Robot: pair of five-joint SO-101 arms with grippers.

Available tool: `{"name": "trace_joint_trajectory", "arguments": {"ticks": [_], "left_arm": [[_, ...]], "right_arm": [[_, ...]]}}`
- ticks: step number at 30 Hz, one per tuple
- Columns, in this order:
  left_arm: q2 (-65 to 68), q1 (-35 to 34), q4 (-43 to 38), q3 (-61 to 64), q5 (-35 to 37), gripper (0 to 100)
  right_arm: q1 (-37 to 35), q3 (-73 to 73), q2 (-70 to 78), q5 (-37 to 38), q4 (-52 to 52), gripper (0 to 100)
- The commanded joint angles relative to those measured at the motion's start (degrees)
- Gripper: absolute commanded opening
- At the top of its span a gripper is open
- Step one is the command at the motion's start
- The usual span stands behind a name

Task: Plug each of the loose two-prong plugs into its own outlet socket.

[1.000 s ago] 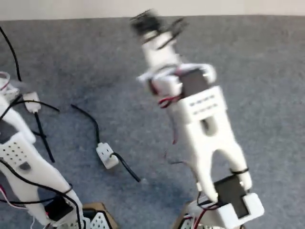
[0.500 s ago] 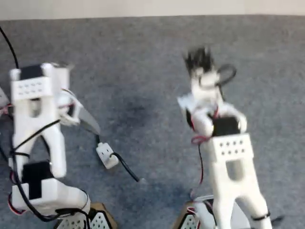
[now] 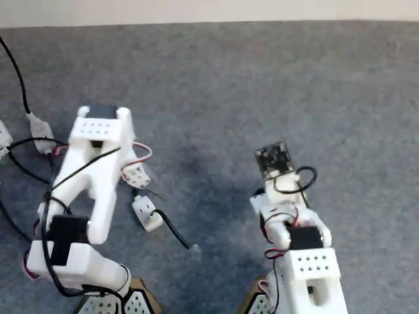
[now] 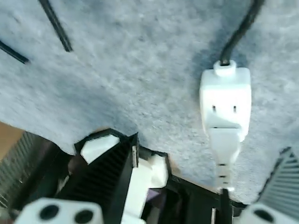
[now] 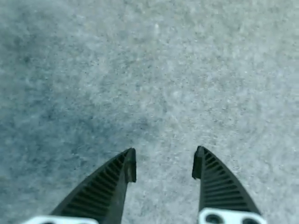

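- My left gripper [image 4: 210, 144]: the black ribbed plastic jaws stand apart, with nothing clamped.
- A white blocky plastic outlet socket [image 4: 225, 100] lies flat just beyond the left jaw tips. It has rounded corners and two narrow slots on its upper face.
- A narrower white plastic plug [image 4: 223, 149] butts against the socket's near end and lies in the gap between my left jaws, nearer one jaw than the other. I cannot tell whether its prongs are seated.
- A thin black cord [image 4: 240, 30] leaves the socket's far end, heading away from the jaws. A second cord runs from the plug back under the gripper.
- My right gripper [image 5: 164, 158]: the jaws are apart and empty, tips over bare floor covering.
- Grey short-pile carpet [image 5: 154, 70], fuzzy and flat, runs ahead of the right jaws and to both sides. There is wide room to move there.
- In the high view the carpet's far edge meets a pale strip [image 3: 196, 12], well beyond both pairs of jaws.
- The high view also places the socket between the two arms, near the left jaws and well apart from the right ones.
- A small white plastic connector [image 3: 42, 139] on black cables lies on the outer side of the left arm, well apart from its jaws. I cannot tell whether it is a plug or a socket.
- The left wrist view gives the slot detail on the socket.
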Motion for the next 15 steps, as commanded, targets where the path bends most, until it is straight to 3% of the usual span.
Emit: {"name": "trace_joint_trajectory", "arguments": {"ticks": [1,8,15], "left_arm": [[1.8,1.89,-2.37,-0.13,5.98,43],[9.54,2.15,-8.18,-0.13,7.47,41],[13.14,3.3,-12.13,-0.57,2.99,12]], "right_arm": [[0.66,0.22,-4.35,0.88,3.21,19.0],[0.66,0.66,-7.87,0.88,5.85,19.0],[0.48,0.66,-7.87,0.88,5.85,19.0]]}}
